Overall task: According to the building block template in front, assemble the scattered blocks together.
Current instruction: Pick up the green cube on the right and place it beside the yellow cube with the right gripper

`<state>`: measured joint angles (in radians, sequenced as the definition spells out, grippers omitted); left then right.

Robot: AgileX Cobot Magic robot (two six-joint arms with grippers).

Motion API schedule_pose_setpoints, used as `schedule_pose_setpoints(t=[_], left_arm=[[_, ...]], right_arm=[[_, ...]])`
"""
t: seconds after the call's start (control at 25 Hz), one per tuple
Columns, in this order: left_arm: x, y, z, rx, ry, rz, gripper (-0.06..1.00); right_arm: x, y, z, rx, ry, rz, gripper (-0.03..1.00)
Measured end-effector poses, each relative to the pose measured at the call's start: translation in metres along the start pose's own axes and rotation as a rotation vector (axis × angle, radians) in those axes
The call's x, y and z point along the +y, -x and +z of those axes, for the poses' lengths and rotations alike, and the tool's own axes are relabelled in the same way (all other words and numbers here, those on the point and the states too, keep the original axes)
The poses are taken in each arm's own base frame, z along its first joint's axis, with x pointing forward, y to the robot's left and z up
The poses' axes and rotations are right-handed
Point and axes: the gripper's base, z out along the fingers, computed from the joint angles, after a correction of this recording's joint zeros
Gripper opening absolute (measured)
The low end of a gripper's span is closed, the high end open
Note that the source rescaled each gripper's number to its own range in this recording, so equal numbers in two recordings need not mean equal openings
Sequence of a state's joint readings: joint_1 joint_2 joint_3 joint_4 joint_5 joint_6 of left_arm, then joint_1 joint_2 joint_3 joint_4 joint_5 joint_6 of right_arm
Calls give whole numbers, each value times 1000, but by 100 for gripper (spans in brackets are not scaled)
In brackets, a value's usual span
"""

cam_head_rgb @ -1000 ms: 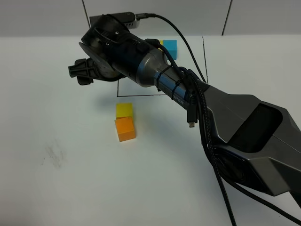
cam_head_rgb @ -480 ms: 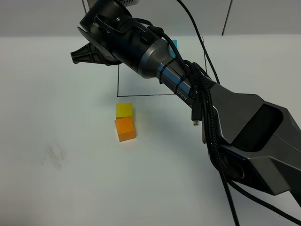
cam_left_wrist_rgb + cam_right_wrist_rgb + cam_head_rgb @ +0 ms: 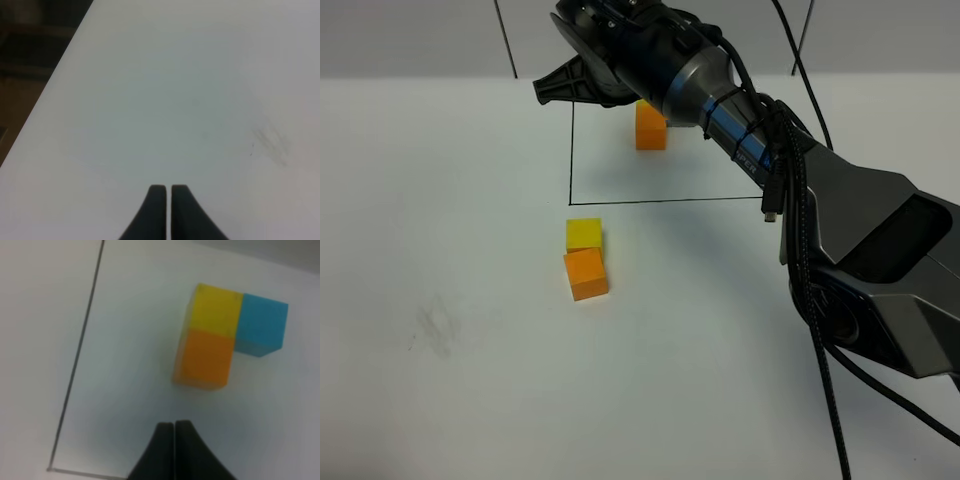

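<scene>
The building block template shows in the right wrist view as an L of yellow [image 3: 214, 309], blue [image 3: 261, 325] and orange [image 3: 206, 358] cubes inside a thin black line [image 3: 82, 350]. In the high view only its orange cube [image 3: 651, 127] shows; the arm hides the others. Of the scattered blocks, a yellow cube [image 3: 584, 233] touches an orange cube [image 3: 586, 274] just outside the frame's near side. The light blue one is out of view. My right gripper [image 3: 544, 90] [image 3: 173, 437] is shut and empty, above the frame's far left. My left gripper [image 3: 165, 197] is shut and empty over bare table.
The black frame line [image 3: 660, 201] runs between the template and the two loose cubes. A grey smudge [image 3: 435, 330] marks the white table at the left, also in the left wrist view [image 3: 272, 142]. The table's edge [image 3: 50, 85] drops to a dark floor.
My right arm has swung right and toward the far edge, uncovering the template's orange cube. The yellow and orange loose cubes have not moved.
</scene>
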<state>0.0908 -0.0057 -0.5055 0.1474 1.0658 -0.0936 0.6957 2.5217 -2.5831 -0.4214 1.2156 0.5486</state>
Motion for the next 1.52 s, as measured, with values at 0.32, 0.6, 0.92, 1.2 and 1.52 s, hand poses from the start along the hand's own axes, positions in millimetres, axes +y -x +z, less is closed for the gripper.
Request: schedule_pose_setpoints(t=[0.32,0.6,0.92,1.2,1.52], left_arm=[[0,0,0,0,0,0,0],[0,0,0,0,0,0,0],[0,0,0,0,0,0,0],[0,0,0,0,0,0,0],[0,0,0,0,0,0,0]], right_arm=[[-36,11,14,19,-29,-4,0],[-69,18,25,40,-49,-6,0],[-116,28,32,52,-79,21,0],[-155,34,35,72,-70,65,0],[-184,36,37,80,-73,94,0]])
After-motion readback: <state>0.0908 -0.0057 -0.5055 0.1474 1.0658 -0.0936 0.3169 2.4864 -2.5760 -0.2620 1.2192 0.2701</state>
